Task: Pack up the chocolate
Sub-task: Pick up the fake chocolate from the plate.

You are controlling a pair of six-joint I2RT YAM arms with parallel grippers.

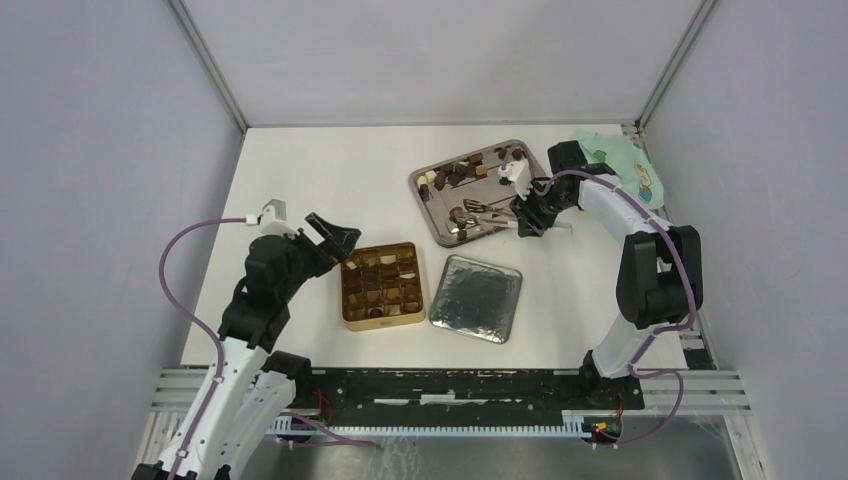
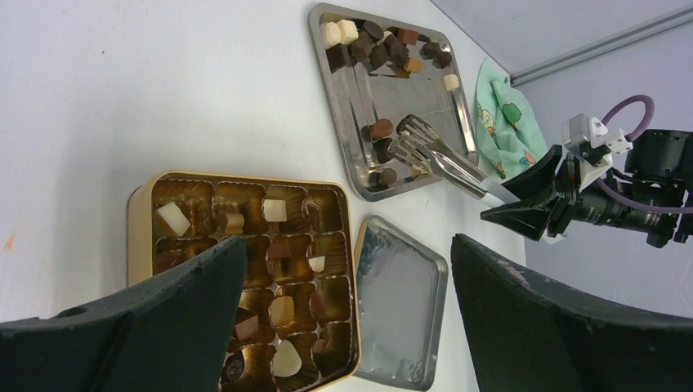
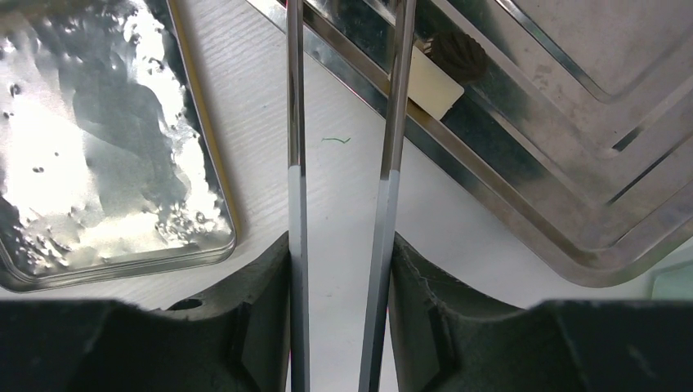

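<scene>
Chocolate pieces (image 1: 462, 170), dark, light brown and cream, lie in the back half of a steel tray (image 1: 425, 205). More chocolate (image 2: 276, 211) sits in cells of the gold gridded tin (image 1: 383, 326). My right gripper (image 1: 527, 215) is partly open around the handles of the silver tongs (image 1: 480, 212), both arms spread apart between its fingers (image 3: 270, 286). The tong heads (image 2: 413, 139) rest in the tray beside dark pieces. My left gripper (image 1: 335, 240) hangs open and empty over the tin's back left corner. A cream piece (image 3: 429, 88) and a dark one (image 3: 458, 55) show by the tray rim.
A silver lid (image 1: 476, 297) lies inside up just right of the tin, below the tray. A green patterned cloth (image 1: 625, 160) sits at the back right, behind the right arm. White walls with metal rails enclose the table.
</scene>
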